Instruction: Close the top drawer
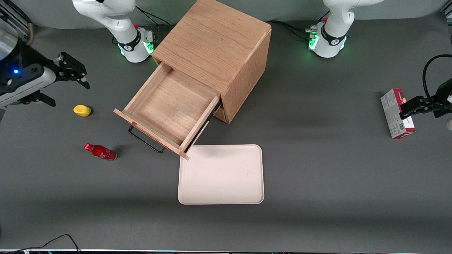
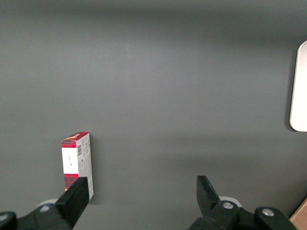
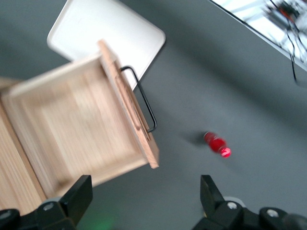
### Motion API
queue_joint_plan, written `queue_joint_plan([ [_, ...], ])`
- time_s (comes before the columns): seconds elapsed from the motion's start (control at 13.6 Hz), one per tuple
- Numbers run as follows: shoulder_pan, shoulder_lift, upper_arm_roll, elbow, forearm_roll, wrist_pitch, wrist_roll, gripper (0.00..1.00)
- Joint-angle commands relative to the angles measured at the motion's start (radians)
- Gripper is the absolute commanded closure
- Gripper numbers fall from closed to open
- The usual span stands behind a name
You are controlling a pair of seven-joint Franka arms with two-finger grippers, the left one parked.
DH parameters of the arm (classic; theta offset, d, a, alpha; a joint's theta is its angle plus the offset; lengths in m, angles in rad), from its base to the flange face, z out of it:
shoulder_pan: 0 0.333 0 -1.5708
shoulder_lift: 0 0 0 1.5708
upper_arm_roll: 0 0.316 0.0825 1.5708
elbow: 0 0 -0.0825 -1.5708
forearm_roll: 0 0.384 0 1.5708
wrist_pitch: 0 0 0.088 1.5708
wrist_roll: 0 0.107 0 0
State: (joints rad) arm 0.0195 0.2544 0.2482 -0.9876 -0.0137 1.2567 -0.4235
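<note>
The top drawer (image 1: 169, 106) of the light-oak cabinet (image 1: 215, 46) is pulled far out and is empty inside. Its flat front panel carries a thin black wire handle (image 1: 144, 141). The drawer (image 3: 76, 129) and its handle (image 3: 144, 103) also show in the right wrist view. My right gripper (image 1: 72, 70) hangs above the table toward the working arm's end, well apart from the drawer, open and empty. Its fingers (image 3: 76, 194) are spread wide over bare table.
A cream tray (image 1: 221, 174) lies on the table nearer the front camera than the drawer front. A red bottle (image 1: 100, 151) lies on its side and a yellow object (image 1: 82, 110) sits beside the drawer. A red-and-white box (image 1: 397, 113) lies toward the parked arm's end.
</note>
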Motion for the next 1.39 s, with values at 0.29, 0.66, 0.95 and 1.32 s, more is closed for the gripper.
queue_joint_plan([
  [0.29,-0.029,-0.009,-0.032,0.018,0.065,-0.025,-0.354,0.00],
  [0.66,-0.036,0.006,-0.058,0.018,0.133,-0.025,-0.350,0.00],
  [0.95,-0.035,0.135,-0.125,0.020,0.257,-0.069,-0.348,0.00],
  [1.32,-0.035,0.217,-0.149,0.018,0.293,-0.102,-0.342,0.00],
])
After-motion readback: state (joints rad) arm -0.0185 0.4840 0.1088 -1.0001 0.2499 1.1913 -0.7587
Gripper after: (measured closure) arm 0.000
